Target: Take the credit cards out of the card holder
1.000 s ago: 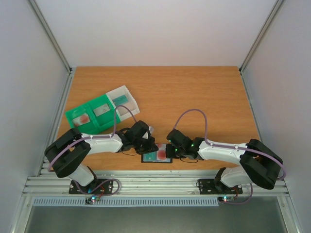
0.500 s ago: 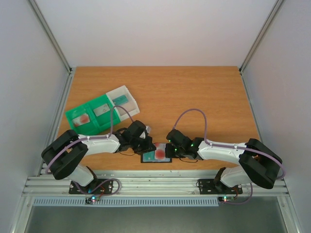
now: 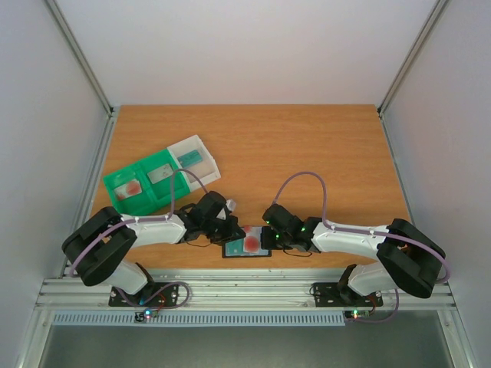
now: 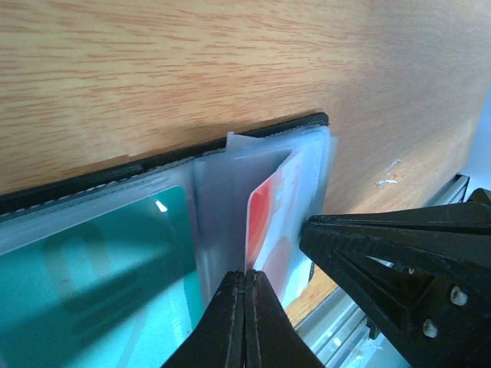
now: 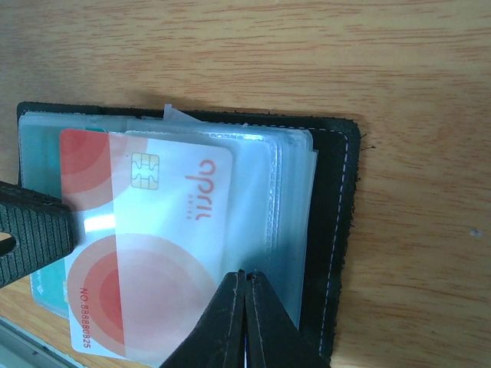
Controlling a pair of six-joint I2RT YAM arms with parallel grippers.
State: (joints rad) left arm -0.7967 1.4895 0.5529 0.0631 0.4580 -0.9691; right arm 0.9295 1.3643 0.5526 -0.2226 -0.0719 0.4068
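Resting shut right tool point(image 5: 245, 274) on card holder point(image 5: 337, 230), shut left tool point(image 4: 245, 274) touching red card point(image 4: 261, 215)

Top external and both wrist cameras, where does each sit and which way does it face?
Top external: high behind, facing down at the wooden table; left arm and right arm show.
Left wrist: low, facing along the shut left gripper at the open black card holder.
Right wrist: above it, facing down past the shut right gripper.
Shared: the red-and-white plastic card.

The card holder point(image 3: 247, 246) lies on the table point(image 3: 307, 146), before and right of the tray point(image 3: 157, 180)
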